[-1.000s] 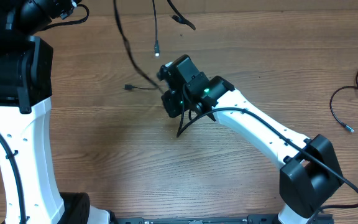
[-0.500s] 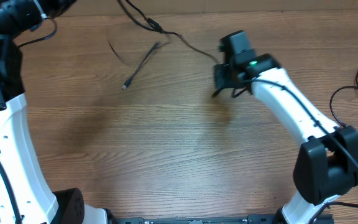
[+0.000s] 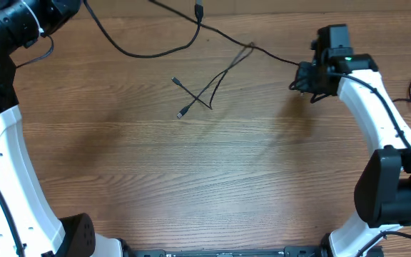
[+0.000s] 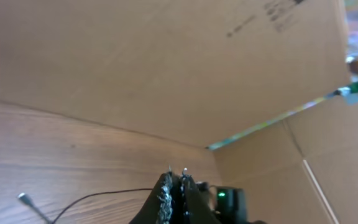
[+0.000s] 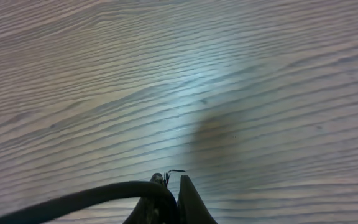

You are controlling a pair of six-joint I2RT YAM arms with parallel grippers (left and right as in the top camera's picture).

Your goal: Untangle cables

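The right gripper (image 5: 173, 180) is clenched over the right side of the table (image 3: 191, 185). It pinches a thin black cable (image 3: 262, 51) that stretches from its tips leftward across the far part of the wood. The left gripper (image 4: 178, 186) is clenched too, raised near the cardboard wall (image 4: 135, 62), gripping a second cable (image 3: 130, 52) that sags in a loop over the far-left tabletop, while a loose cable (image 3: 212, 89) lies crossed over itself near the middle, its upper end touching the first.
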